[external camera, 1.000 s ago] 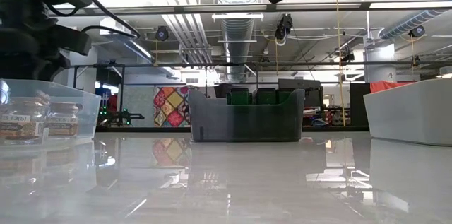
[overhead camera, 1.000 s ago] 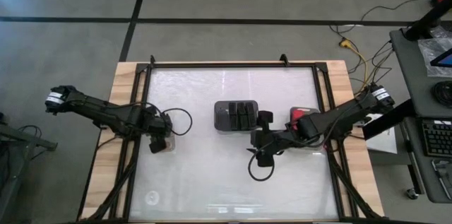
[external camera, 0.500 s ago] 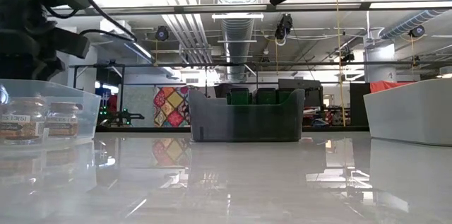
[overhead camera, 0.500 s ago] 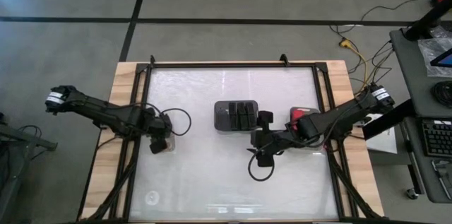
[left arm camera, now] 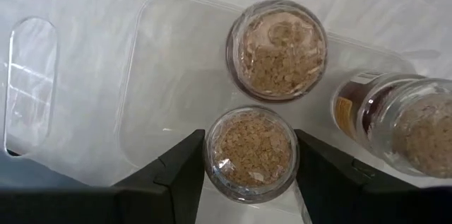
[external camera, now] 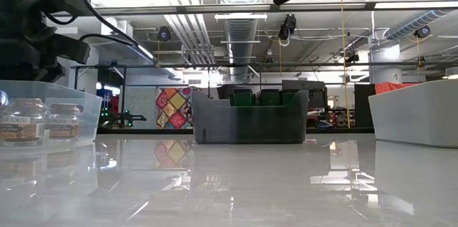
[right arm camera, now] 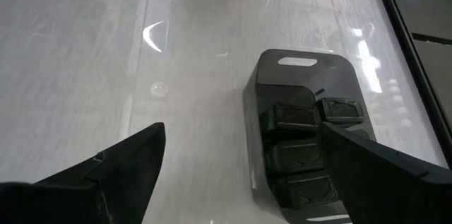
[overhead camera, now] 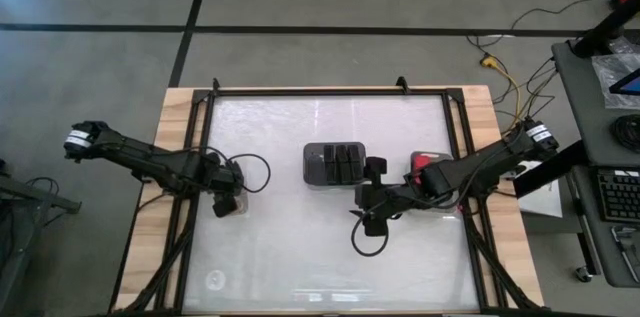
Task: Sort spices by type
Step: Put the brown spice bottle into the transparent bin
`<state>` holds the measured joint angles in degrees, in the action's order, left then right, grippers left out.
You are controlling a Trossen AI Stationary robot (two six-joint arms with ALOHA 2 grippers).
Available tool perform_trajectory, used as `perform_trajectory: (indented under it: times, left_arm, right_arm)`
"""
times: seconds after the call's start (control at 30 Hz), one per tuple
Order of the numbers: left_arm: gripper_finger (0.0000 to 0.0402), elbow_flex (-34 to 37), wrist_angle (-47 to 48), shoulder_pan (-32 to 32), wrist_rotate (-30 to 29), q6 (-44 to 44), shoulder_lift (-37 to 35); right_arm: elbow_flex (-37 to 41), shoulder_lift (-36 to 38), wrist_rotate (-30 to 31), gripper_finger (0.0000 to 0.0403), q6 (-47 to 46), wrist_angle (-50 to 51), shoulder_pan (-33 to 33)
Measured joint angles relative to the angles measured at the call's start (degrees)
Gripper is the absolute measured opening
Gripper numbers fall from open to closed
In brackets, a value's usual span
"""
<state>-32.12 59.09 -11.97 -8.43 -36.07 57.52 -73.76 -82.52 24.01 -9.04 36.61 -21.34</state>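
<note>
Three tan-topped clear jars (left arm camera: 277, 49) (left arm camera: 251, 155) (left arm camera: 417, 128) stand upright on their bases in a clear tray (left arm camera: 162, 75) at the table's left. My left gripper (left arm camera: 248, 136) (overhead camera: 228, 200) hangs open above them, one finger showing on either side of the nearest jar without touching it. In the low view its dark mass sits above the tray's rim, over the jars (external camera: 21, 119). Dark grey blocks (right arm camera: 296, 118) lie in the dark tray (overhead camera: 335, 162) at mid-table. Red blocks (overhead camera: 430, 161) show in a tray under my right arm. My right gripper (right arm camera: 244, 128) (overhead camera: 366, 197) hovers open and empty near the dark tray.
A small round clear spot (overhead camera: 214, 279) lies on the white table near its near-left corner. A black frame (overhead camera: 320, 92) runs around the table. A loop of cable (overhead camera: 368, 240) hangs below my right gripper. Bare tabletop lies between the clear tray and the dark tray.
My left gripper has dipped a little above the clear tray, as the low view shows. The jars have stayed in place on the tray's floor.
</note>
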Motion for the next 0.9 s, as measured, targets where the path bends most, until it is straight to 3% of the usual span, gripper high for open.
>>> perform_trajectory:
  times: [0.5,0.9]
  left_arm:
    - [0.0226,-0.43,-0.56,0.00,1.46,-0.50,-0.16]
    - [0.0229,-6.31,4.09,0.00,2.08,-3.19,-0.17]
  right_arm:
    - [0.00,0.02,0.02,0.0359,-0.37,-0.03,0.00]
    - [0.00,0.02,0.22,0.0359,2.91,-1.65,0.16]
